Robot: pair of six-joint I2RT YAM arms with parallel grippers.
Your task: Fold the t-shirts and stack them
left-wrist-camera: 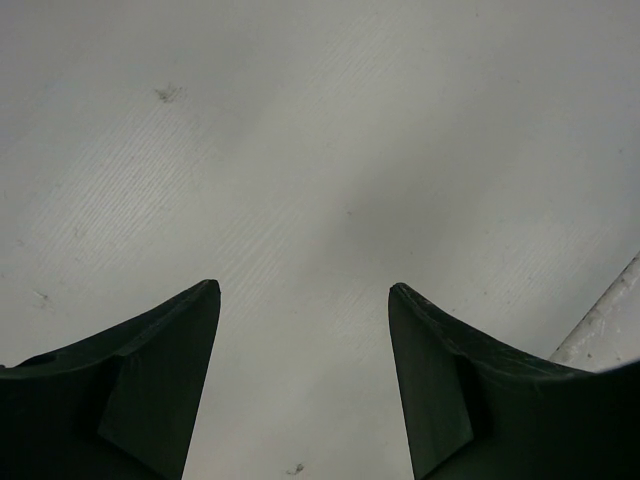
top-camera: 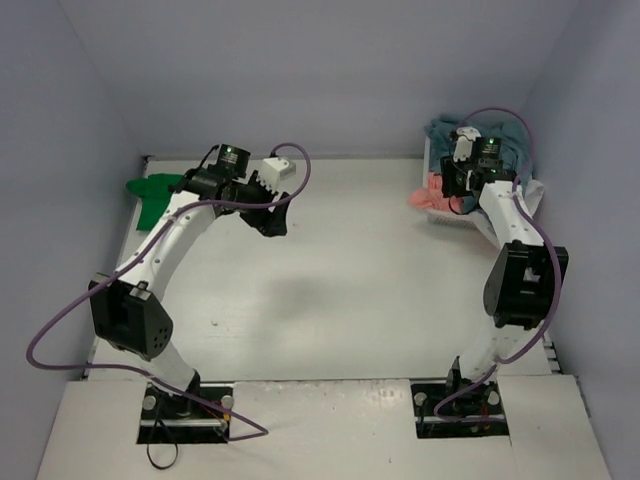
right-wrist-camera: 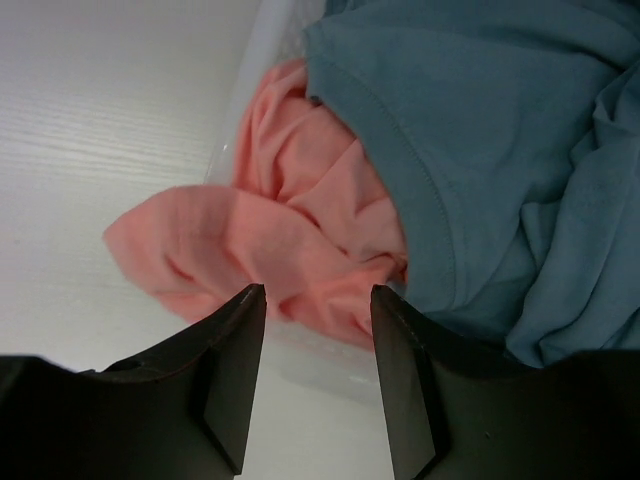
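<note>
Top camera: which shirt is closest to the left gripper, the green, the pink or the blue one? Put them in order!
Starting from the left gripper:
1. Green shirt, over at the far left.
2. Pink shirt, across on the right.
3. Blue shirt, in the far right corner, behind the pink one.

You find nothing to read here: no text, label, brand, number or sign is legible in any view.
</note>
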